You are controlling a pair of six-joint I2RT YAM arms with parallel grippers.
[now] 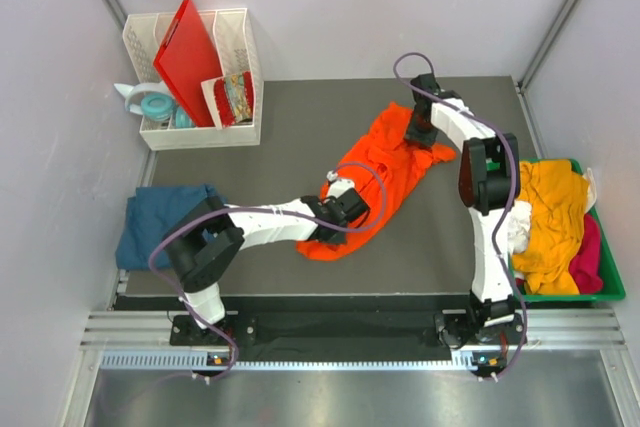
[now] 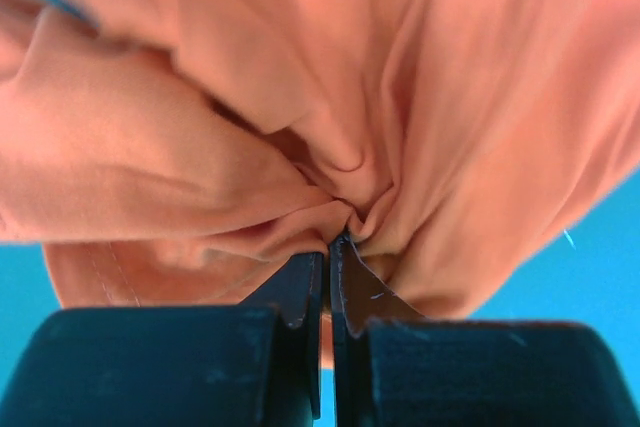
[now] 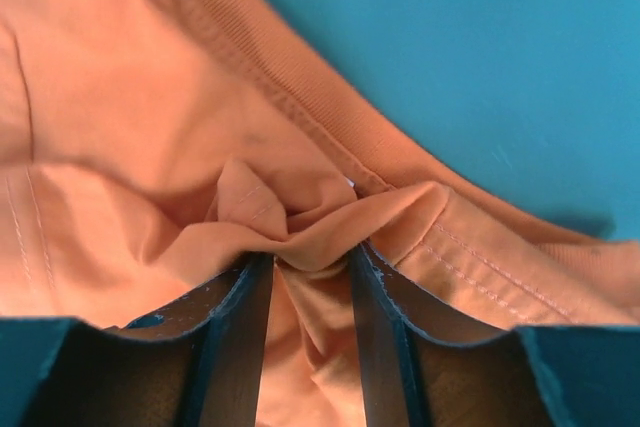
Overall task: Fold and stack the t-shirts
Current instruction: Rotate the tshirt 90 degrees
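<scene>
Locate the orange t-shirt [image 1: 390, 172]: soft, crumpled knit lying diagonally at mid-table on the dark matte mat [image 1: 300, 117]. The left gripper [image 2: 328, 247] is almost fully closed, its jaws pinching a bunched fold at the shirt's near-left end. The right gripper [image 3: 310, 257] has its jaws narrowly apart, clamping a puckered wad beside the ribbed, stitched band at the far-right end.
</scene>
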